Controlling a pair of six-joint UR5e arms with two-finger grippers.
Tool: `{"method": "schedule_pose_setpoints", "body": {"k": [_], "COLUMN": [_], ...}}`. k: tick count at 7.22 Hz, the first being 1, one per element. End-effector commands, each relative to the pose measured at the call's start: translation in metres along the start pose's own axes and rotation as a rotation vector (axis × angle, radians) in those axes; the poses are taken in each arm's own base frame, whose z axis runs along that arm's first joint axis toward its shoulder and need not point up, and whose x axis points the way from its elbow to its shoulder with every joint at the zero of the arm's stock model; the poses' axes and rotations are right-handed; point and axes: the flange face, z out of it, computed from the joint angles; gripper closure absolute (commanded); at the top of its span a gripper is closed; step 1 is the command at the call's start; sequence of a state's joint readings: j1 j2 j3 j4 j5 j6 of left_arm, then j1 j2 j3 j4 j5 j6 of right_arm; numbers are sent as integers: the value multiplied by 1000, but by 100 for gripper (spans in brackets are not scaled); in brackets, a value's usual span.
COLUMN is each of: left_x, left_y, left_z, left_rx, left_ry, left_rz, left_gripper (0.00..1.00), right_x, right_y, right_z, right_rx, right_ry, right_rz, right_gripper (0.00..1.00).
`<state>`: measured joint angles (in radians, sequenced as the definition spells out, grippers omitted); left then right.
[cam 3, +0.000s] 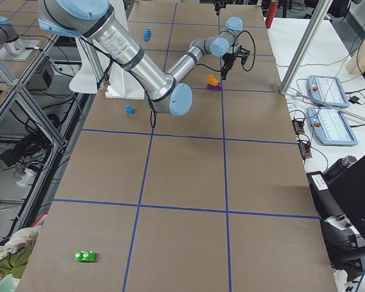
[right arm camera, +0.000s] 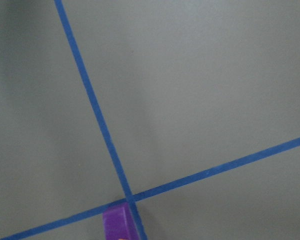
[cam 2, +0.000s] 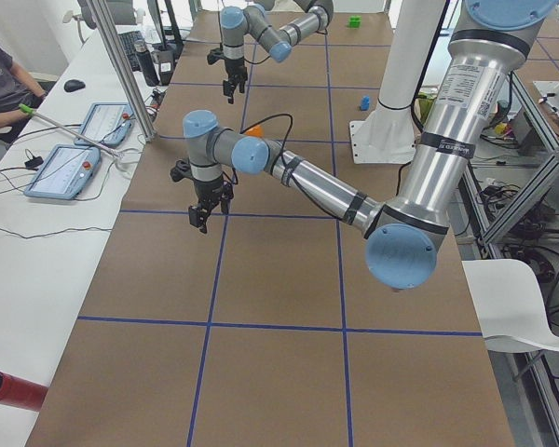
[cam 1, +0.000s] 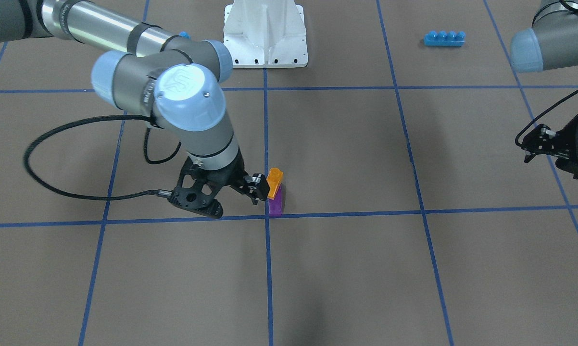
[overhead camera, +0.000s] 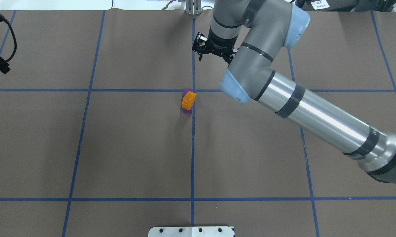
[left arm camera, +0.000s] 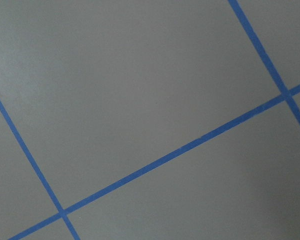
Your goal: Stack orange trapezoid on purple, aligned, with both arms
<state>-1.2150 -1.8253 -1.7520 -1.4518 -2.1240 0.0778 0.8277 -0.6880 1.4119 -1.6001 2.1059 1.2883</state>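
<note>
**Orange trapezoid (overhead camera: pixel 188 100) seated on purple (cam 1: pixel 275 205), at the tape-line crossing (overhead camera: pixel 193 90).**
Right gripper (overhead camera: pixel 214 52) hangs released and empty, raised just beyond the stack, clear of it. Left gripper (cam 1: pixel 534 144) sits well apart near the table edge; its jaws are open.

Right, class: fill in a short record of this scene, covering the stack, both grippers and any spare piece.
stack: orange trapezoid sits on purple block, seemingly slightly twisted
place: at a blue tape crossing
right gripper: raised, clear of the stack, fingers open, empty
left gripper: far off to the side, fingers open
spare: long blue brick, well apart
</note>
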Motion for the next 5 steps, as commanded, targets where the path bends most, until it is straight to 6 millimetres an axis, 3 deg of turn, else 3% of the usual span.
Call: {"method": "schedule_pose_setpoints", "body": {"k": [1,2,3,4,5], "left_x": [-31,-68,-89,-108,-116], "left_y": [37,60,102,127,147], "left_z": [11,-6,0,-6,5], "left_rx": [24,41,44,59,38], "left_ry": [-16,9,95,88,88], "left_rz": [-31,-114,-112,-9,2], "left_gripper": [0,0,0,0,0], "right_x": [159,271,368,463,535], "right_y": [-89,-128,-151,-163,-161], "right_z": [-17,-25,-33,-44,-50], "right_rx": [1,-20,-48,-61,-61], "right_ry": [57,82,80,89,96], "right_rz": [-172,-284,-392,-454,-497], "right_gripper": [0,0,0,0,0]}}
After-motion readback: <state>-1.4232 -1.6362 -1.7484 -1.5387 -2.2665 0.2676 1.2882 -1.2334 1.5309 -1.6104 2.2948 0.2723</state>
